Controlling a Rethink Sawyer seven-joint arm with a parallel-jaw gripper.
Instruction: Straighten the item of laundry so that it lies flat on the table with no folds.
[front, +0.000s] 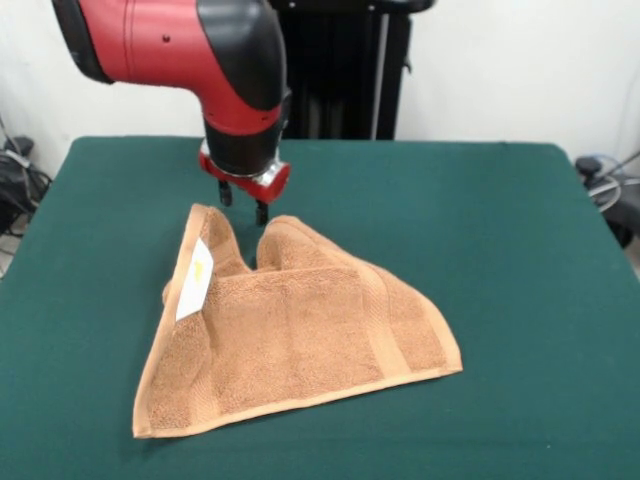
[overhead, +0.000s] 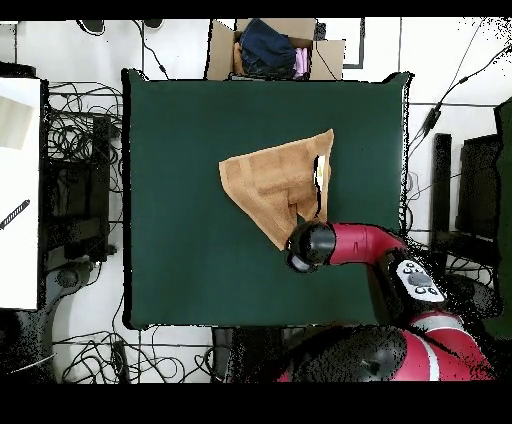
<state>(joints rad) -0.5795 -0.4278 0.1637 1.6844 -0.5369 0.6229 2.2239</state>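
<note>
Orange-tan towel (front: 300, 335) lies folded on the table (front: 500, 250), its far edge hiding the spread tool (front: 243, 203) tips.

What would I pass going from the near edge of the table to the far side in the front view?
Bare green table → folded orange towel → the arm's tool hanging just above the towel's far edge → more bare table → black pedestal.

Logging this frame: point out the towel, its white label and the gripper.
towel (front: 300, 340), front view, middle of the terry face.
white label (front: 197, 282), front view, label's centre on the folded-up edge.
gripper (front: 243, 203), front view, between its fingertips.
</note>
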